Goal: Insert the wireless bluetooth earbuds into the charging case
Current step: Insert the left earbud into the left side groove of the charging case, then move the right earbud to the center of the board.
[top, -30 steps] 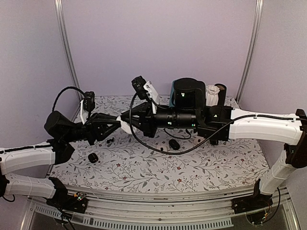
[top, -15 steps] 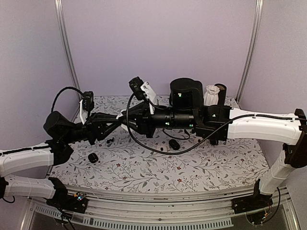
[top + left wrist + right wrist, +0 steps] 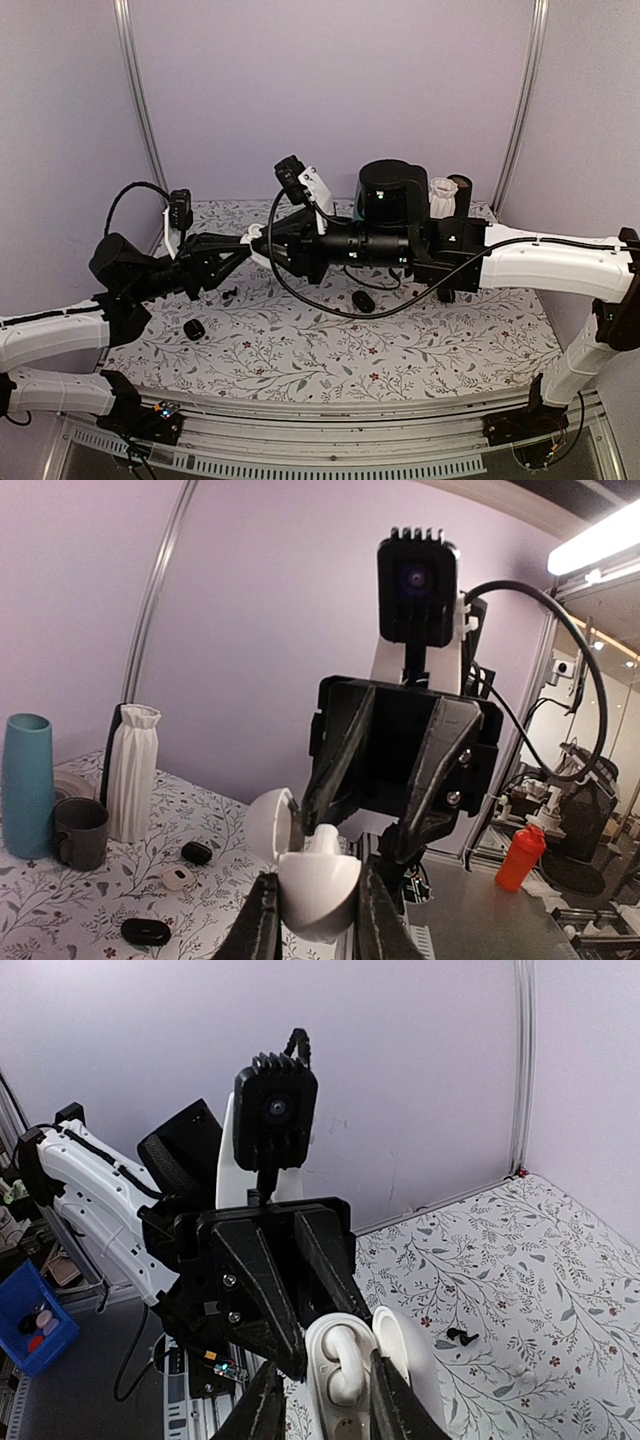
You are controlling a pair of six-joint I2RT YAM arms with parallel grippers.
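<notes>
Lilac walls closed round a white surface (image 3: pixel 400 350) printed with grey sprigs, and the two arms met in the air above its left half. The left fingers (image 3: pixel 268 920) were pinched narrow on a white, pebble-shaped plastic charging case (image 3: pixel 318 890), held up with its round lid (image 3: pixel 270 825) flipped open. The right fingers (image 3: pixel 262 1405), tight shut a second before, had parted a little and stood either side of the case's mouth without clearly gripping anything. Between them a small white earbud-like piece (image 3: pixel 342 1365) sat in the case. That loosening read as a release, one bud put in, though whether it was fully seated could not be told. Seen from overhead, the arms had barely shifted meanwhile.

The overhead camera showed only part of the case between the two grippers' fingertips, but it laid out what was below. Two tiny dark bits (image 3: pixel 230 292) lay under the left arm, too small to say whether they were buds. A small black round thing (image 3: pixel 193 328) lay nearer the front, and a black oval case (image 3: pixel 362 301) under the right arm. Only the left wrist view took in a teal cylindrical vase (image 3: pixel 25 785), a dark mug (image 3: pixel 80 832) and a white ribbed vase (image 3: pixel 132 785) standing together on the surface. Only the right wrist view looked straight into the open case.
</notes>
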